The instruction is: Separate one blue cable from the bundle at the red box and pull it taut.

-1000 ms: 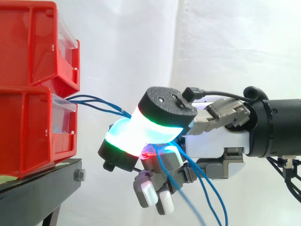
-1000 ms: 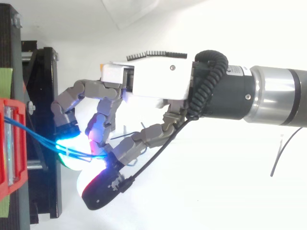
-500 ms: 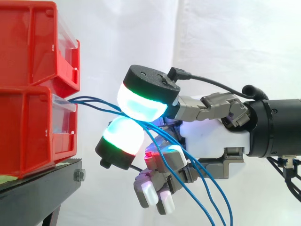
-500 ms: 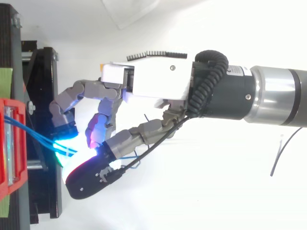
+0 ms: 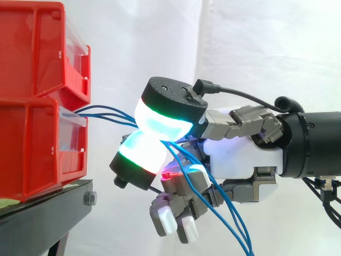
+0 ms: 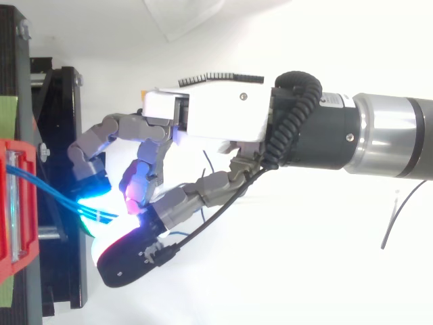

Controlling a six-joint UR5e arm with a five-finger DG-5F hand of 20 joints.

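The hand (image 5: 240, 162) pinches the blue cables (image 5: 108, 114) between two glowing pads (image 5: 160, 120) pressed together, its other fingers curled beneath. From that pinch the cables run to the lower red bin (image 5: 32, 149) just ahead. The bin sits on a black stand (image 5: 48, 213) below the hand, and a white curtain (image 5: 256, 48) hangs behind.

Thin blue cables (image 5: 101, 110) leave the front of the lower red box (image 5: 32, 149), left of the hand (image 5: 240, 160). They run close together, nearly level, to its glowing pads (image 5: 160, 120), seemingly pinched there. Past the pads they droop slack beneath the palm.
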